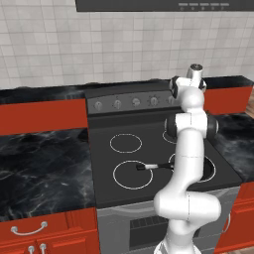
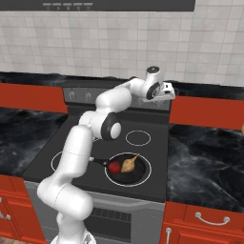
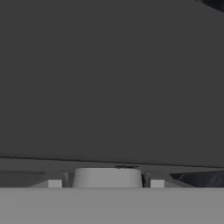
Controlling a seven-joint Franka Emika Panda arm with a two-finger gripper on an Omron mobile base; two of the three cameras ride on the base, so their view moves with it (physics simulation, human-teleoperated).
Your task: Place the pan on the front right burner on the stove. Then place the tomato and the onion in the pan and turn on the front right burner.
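White arm stretched to stove (image 2: 157, 143) back panel, fingers (image 3: 54, 183) flanking knob (image 3: 107, 177).

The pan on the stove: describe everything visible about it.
The small round black frying pan sits flat on the black glass stovetop, inside the large white ring of the front right burner. Its thin black handle, banded silver-white near its black tip, points left toward the other front ring. Inside lie a small red tomato and a tan onion, side by side. Nothing grips it.
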